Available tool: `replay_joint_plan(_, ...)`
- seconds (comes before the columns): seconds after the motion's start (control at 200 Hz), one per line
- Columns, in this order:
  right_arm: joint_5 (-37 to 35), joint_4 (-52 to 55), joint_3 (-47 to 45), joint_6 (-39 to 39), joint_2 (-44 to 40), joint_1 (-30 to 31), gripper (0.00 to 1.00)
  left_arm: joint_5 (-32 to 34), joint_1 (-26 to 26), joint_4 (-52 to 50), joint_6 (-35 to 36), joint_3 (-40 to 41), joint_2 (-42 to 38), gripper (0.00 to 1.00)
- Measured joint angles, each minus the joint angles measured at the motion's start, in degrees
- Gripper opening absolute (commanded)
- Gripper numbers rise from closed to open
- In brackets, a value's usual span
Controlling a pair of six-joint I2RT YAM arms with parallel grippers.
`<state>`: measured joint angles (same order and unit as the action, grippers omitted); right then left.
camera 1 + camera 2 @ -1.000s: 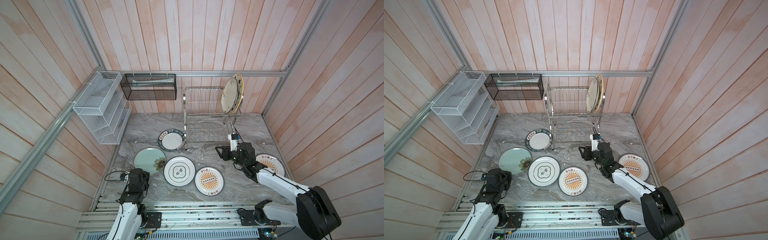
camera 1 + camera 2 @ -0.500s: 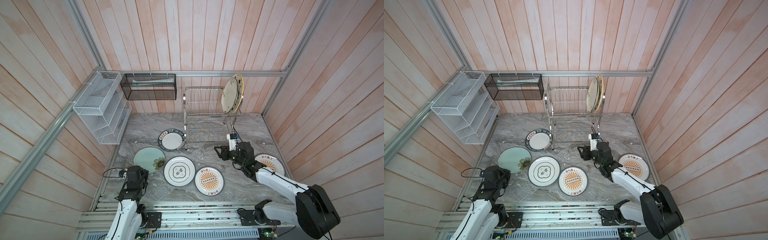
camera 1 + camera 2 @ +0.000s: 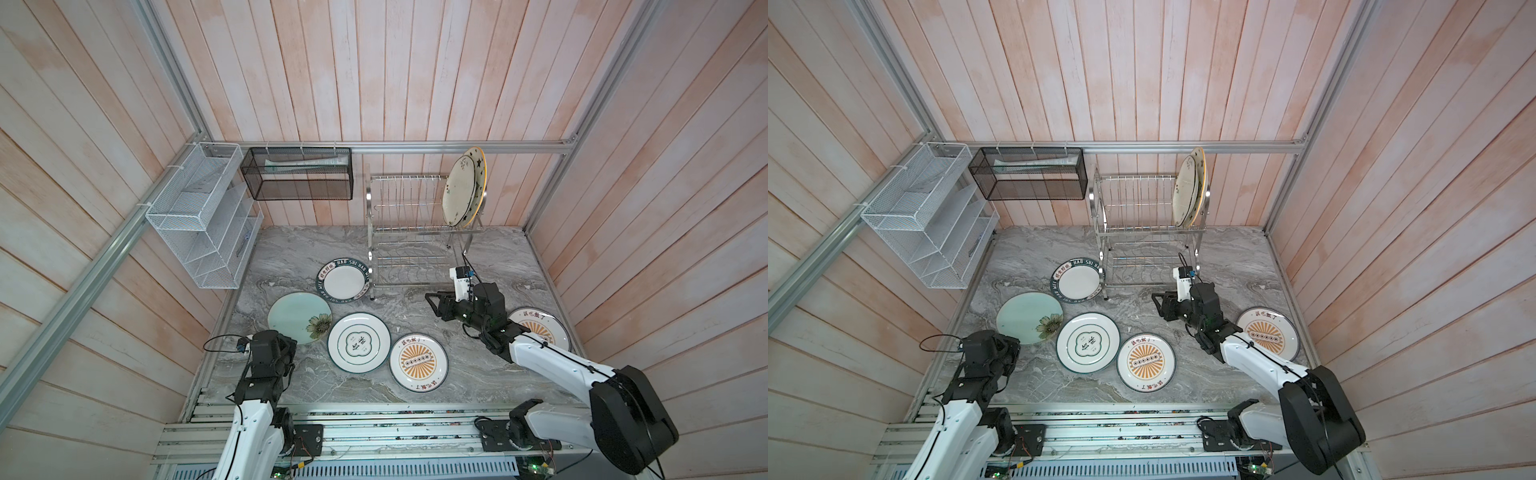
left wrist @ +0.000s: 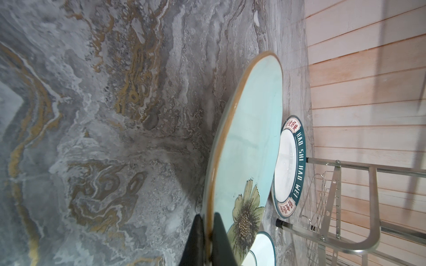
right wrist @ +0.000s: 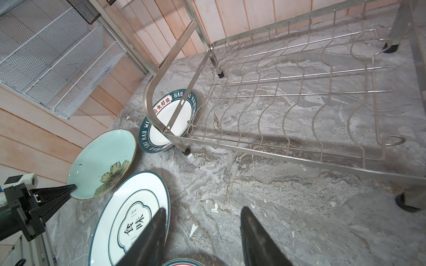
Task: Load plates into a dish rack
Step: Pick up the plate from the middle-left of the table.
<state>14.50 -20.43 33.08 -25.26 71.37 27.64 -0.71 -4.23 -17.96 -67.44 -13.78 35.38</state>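
Note:
Several plates lie flat on the marble table (image 3: 478,257): a green-lettered one (image 3: 344,280), a quatrefoil one (image 3: 358,341) and two orange sunburst ones (image 3: 418,362) (image 3: 540,332). My left gripper (image 4: 208,217) is shut on the pale green plate's near rim (image 4: 251,138); in a top view it (image 3: 291,345) sits at that plate's front edge. The steel dish rack (image 3: 409,232) holds a cream floral plate (image 3: 458,195) and a black-starred plate (image 3: 478,166) upright at the right end of its upper tier. My right gripper (image 3: 430,301) (image 5: 204,209) is open and holds nothing, hovering in front of the rack's lower tier (image 5: 299,96).
A white mesh organizer (image 3: 203,216) hangs on the left wall and a black mesh basket (image 3: 299,174) on the back rail. Wooden walls close in three sides. An aluminium rail (image 3: 374,415) runs along the front edge.
My right gripper has drifted slightly left in front of the rack. The left wrist has shifted a little; the pale green plate has barely moved.

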Motion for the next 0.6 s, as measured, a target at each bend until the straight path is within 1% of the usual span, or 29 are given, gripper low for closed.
replay_joint_plan(0.6, 0.39, 0.02, 1.05, -0.02, 1.92, 1.68, 0.52, -4.31, -0.26, -0.90, 2.47, -1.22, -0.20, 0.00)
